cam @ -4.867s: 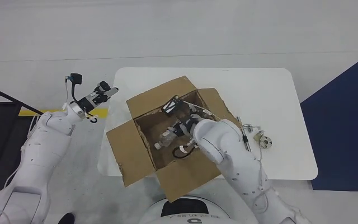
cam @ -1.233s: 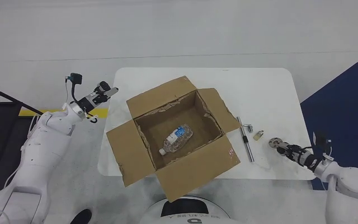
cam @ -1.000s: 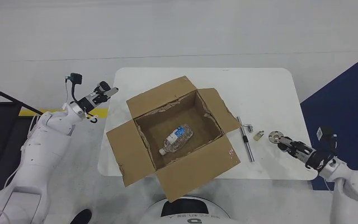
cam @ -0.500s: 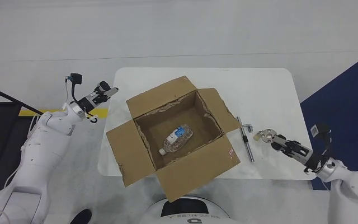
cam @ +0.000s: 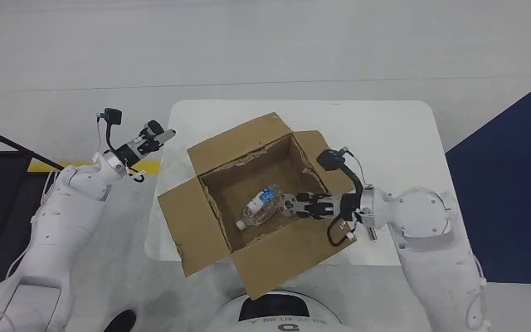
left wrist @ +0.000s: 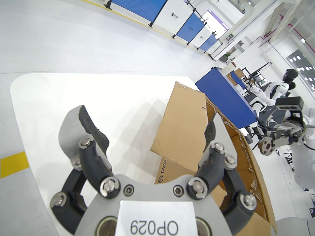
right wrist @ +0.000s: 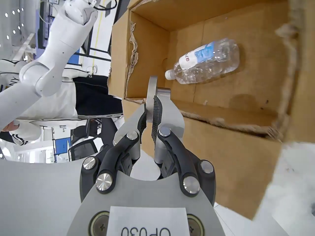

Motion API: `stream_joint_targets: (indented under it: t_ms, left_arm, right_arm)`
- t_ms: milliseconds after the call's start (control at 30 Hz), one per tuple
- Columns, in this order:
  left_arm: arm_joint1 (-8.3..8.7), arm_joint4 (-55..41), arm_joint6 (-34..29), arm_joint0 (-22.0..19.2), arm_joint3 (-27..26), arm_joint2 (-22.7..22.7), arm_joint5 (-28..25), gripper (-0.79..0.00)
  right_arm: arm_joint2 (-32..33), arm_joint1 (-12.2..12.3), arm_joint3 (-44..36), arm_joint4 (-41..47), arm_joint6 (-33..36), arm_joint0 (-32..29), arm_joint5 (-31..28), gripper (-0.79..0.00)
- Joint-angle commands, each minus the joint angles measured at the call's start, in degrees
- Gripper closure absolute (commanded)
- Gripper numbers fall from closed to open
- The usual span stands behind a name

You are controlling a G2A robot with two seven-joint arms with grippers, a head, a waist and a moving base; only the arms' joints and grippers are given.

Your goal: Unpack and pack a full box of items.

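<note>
An open cardboard box (cam: 216,162) stands in the middle of the white table (cam: 390,133). A clear plastic bottle (cam: 264,206) lies on its side on the box floor, also seen as the bottle (right wrist: 206,61) in the right wrist view. My right gripper (cam: 303,204) is over the box interior, shut on a round metal flange (cam: 289,203) beside the bottle; the flange (right wrist: 150,88) stands edge-up between the pads. My left gripper (cam: 158,133) hangs open and empty off the table's left edge, facing the box flap (left wrist: 182,128).
The box's four flaps are folded outward, with torn edges (right wrist: 131,37). The right arm lies across the right flap (cam: 332,162). Bare table lies behind the box and along the right side (cam: 415,166).
My right gripper has carried the flange from the table's right side leftward across the flap to over the box interior. The left arm has not moved.
</note>
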Motion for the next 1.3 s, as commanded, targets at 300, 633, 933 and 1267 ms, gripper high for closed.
stream_joint_targets:
  t_ms: [300, 633, 933, 1267]
  left_arm:
    - [0.0, 0.0, 0.0, 0.0, 0.0, 0.0, 0.0, -0.785]
    - [0.0, 0.0, 0.0, 0.0, 0.0, 0.0, 0.0, -0.785]
    - [0.0, 0.0, 0.0, 0.0, 0.0, 0.0, 0.0, -0.785]
    - [0.0, 0.0, 0.0, 0.0, 0.0, 0.0, 0.0, -0.785]
  right_arm:
    - [-19.2, -1.2, 10.6, -23.5, -0.1, 9.9, 11.6, -0.111]
    - [-18.7, -1.1, 2.3, -26.0, -1.9, 8.9, 16.9, -0.677]
    - [12.4, 1.2, -16.5, -14.7, -17.5, -14.5, 15.6, -0.751]
    - [24.9, 2.0, 1.7, -18.5, -18.9, -19.2, 24.1, -0.576]
